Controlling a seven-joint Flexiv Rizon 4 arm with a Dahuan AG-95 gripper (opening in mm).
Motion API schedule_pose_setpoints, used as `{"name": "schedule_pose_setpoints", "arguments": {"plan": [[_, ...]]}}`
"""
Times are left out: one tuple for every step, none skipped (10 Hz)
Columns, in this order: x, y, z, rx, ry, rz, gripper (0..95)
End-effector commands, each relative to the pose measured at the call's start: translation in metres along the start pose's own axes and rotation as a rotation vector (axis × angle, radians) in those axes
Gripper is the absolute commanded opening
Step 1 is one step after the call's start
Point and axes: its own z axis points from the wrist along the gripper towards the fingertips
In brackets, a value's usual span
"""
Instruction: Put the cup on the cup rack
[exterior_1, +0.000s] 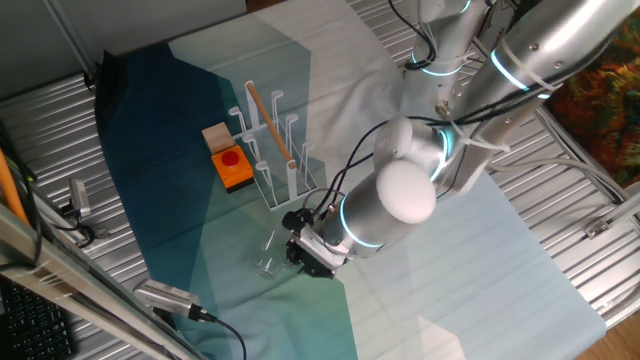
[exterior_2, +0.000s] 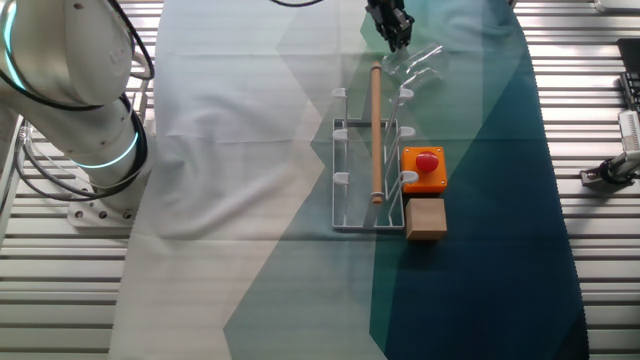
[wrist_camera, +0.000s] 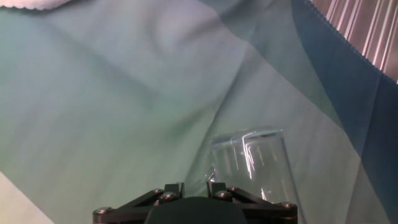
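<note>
The cup (wrist_camera: 250, 163), a clear glass mug, lies tilted on the cloth with its rim pointing away from the hand camera. It also shows faintly as the cup (exterior_1: 268, 254) and the cup (exterior_2: 416, 62). My gripper (wrist_camera: 196, 185) sits at the cup's near left edge, its fingers drawn close with only a narrow gap, and appears shut on the glass there. The handle itself is hard to make out. The gripper (exterior_1: 300, 252) is left of the cup; the gripper (exterior_2: 392, 34) is just above it. The white cup rack (exterior_1: 278, 158) (exterior_2: 368, 170) stands a short way off.
A wooden rod (exterior_2: 376, 130) lies across the rack. An orange box with a red button (exterior_2: 424, 168) and a small wooden block (exterior_2: 425, 218) sit beside the rack. The blue and green cloth (wrist_camera: 124, 93) covers the table; ribbed metal (exterior_1: 560, 240) borders it.
</note>
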Motion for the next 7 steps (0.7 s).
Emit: {"name": "schedule_pose_setpoints", "arguments": {"plan": [[-0.0012, 0.0016, 0.0027, 0.025, 0.026, 0.019, 19.0], [-0.0016, 0.0015, 0.0025, 0.038, 0.031, 0.017, 19.0], [-0.0026, 0.0013, 0.0023, 0.041, 0.036, 0.014, 19.0], [-0.0035, 0.0011, 0.0021, 0.045, 0.040, 0.012, 19.0], [-0.0042, 0.0008, 0.0029, 0.044, 0.040, 0.011, 19.0], [-0.0045, 0.0006, 0.0037, 0.045, 0.040, 0.011, 19.0], [-0.0054, 0.0000, 0.0056, 0.052, 0.042, 0.008, 19.0]]}}
